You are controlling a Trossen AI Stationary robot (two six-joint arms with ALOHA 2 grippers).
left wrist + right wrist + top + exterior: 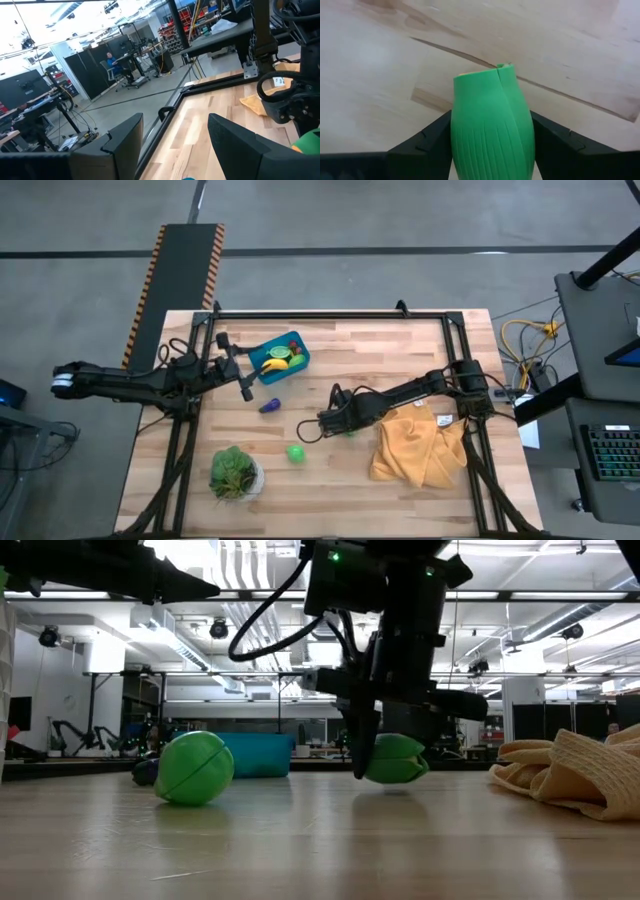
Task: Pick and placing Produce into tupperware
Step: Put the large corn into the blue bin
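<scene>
My right gripper [335, 423] points steeply down near the table's middle and is shut on a ribbed green produce piece [492, 125], which also shows in the low view [398, 760]. A round green piece [296, 452] lies loose on the table nearer the front. A purple eggplant [269, 406] lies beside the teal tupperware [297, 338], which holds a yellow banana and other pieces. My left gripper [243, 380] hangs open and level next to the tupperware, nothing between its fingers [125, 137]. My right gripper pinches the green piece between its two fingers, one on each of its opposite ribbed sides [457, 135]. The fingers [362, 745] come from above, pointing steeply down. Whether the piece's underside touches the table or hangs just above it cannot be told.
A crumpled mustard-yellow cloth [415, 445] lies to the right of my right gripper. A leafy plant in a white pot [235, 472] stands at the front left. Black frame rails [330, 313] run along the table's far and side edges.
</scene>
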